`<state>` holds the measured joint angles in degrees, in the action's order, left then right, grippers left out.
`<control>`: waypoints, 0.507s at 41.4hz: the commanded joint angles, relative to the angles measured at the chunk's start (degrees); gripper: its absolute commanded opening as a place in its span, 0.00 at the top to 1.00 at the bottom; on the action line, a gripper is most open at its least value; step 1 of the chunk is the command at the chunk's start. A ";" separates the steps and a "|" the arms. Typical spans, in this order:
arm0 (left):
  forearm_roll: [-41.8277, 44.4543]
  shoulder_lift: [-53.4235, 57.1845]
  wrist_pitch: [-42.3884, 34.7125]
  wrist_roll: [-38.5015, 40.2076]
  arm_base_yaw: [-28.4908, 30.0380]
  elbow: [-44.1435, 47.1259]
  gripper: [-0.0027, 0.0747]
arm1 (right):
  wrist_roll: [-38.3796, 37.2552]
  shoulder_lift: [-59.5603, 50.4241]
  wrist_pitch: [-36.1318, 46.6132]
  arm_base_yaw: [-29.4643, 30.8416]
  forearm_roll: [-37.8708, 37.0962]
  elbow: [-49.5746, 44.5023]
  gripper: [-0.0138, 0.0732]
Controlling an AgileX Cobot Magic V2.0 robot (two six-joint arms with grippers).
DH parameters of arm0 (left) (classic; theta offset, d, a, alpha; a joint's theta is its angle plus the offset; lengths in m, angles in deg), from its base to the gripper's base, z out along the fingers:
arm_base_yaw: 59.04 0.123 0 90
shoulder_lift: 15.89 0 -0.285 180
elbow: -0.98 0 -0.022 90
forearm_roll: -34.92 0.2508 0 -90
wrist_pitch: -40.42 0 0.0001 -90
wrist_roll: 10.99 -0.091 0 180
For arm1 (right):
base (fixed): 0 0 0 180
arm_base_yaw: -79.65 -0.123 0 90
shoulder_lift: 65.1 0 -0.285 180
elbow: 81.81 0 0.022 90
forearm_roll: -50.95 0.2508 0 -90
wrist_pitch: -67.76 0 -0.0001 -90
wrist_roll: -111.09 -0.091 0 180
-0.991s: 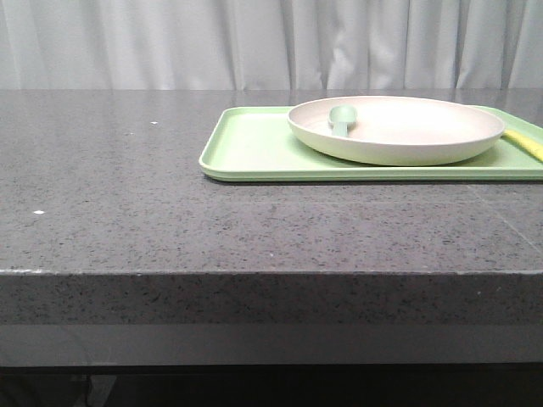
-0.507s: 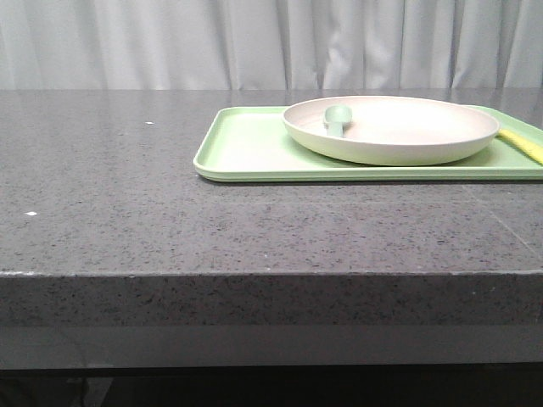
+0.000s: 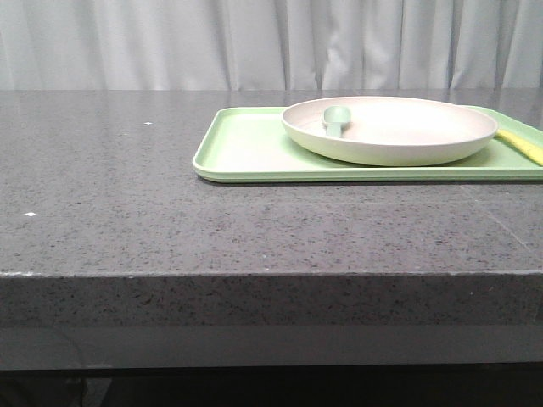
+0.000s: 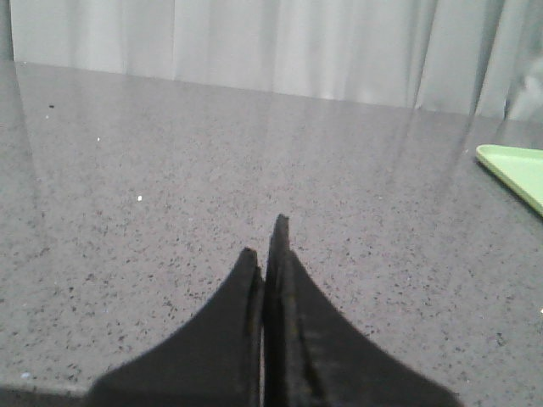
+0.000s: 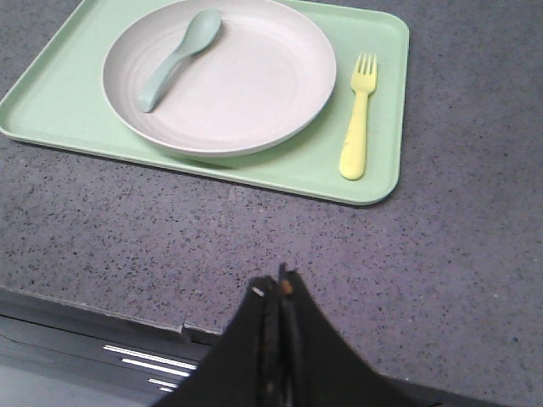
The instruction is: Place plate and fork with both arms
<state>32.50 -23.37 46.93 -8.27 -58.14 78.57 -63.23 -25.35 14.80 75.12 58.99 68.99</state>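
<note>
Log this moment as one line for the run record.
left gripper: shut, empty, over table | right gripper: shut, empty | plate: on tray, spoon in it | fork: on tray beside plate

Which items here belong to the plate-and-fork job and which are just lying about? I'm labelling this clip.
Part of the job:
- round cream-beige plate, on the tray
- small pale-yellow plastic fork, on the tray beside the plate

Just lying about:
- sage-green spoon, lying in the plate
- flat rectangular light-green tray

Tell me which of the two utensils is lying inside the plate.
The sage-green spoon lies inside the plate. The pale-yellow fork lies beside the plate, directly on the green tray.
</note>
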 commanded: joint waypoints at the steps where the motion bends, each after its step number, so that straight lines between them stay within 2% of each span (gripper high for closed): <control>1: 0.23 1.42 -7.46 0.55 -0.95 0.14 0.99 | 0.63 0.19 4.19 -0.02 0.03 1.33 0.92; 21: 1.80 1.42 -9.90 0.55 -2.54 0.14 0.99 | 0.63 0.19 4.19 -0.02 0.03 1.33 0.92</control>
<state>34.09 -23.37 42.34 -8.18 -60.26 78.57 -63.23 -25.35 14.80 75.12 58.99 68.99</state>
